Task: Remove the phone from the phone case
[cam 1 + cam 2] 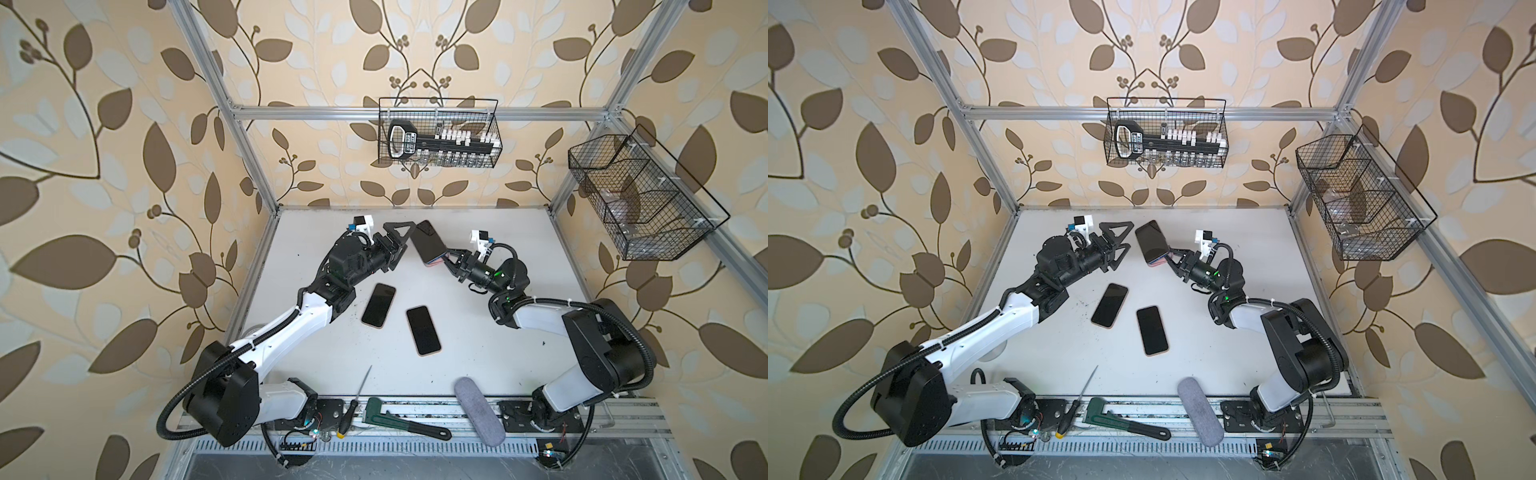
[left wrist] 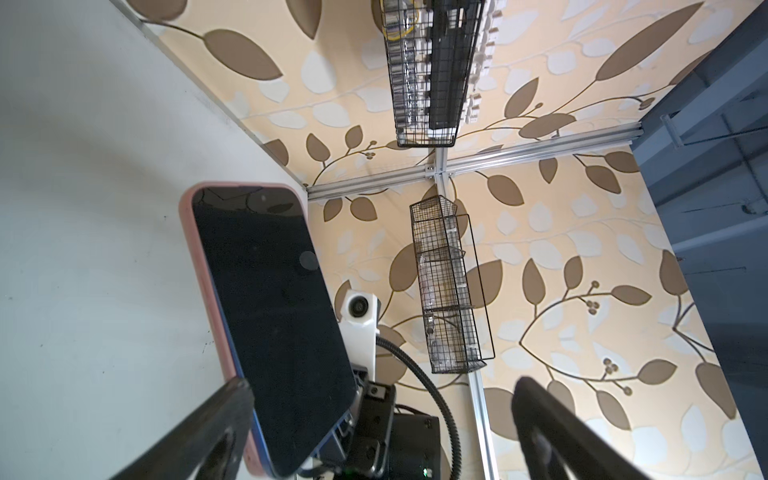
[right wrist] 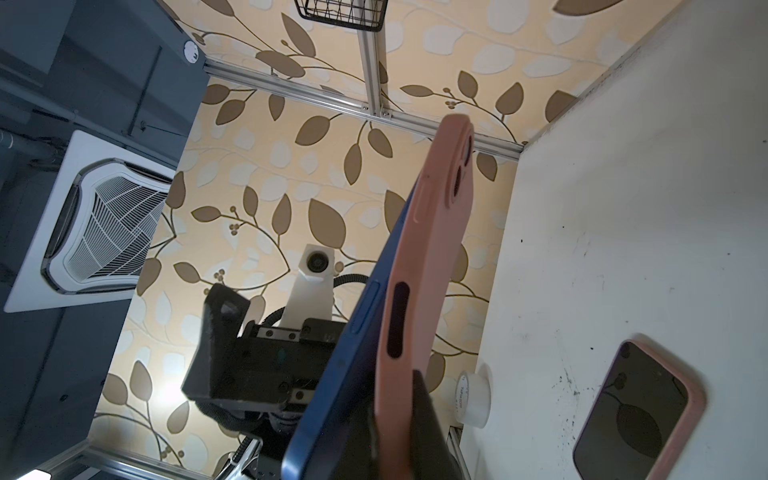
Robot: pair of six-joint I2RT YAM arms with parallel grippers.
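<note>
R claw (image 1: 446, 259) pinches low end of phone (image 1: 428, 245), held tilted above table (image 1: 478, 332) at rear, partly in pink case (image 3: 432, 249) w/ blue edge lifted out near the grip. L claw (image 1: 405, 237) spread wide, just beside phone's top.

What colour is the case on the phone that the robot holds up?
Pink case, around a blue phone; clearest in the right wrist view.
</note>
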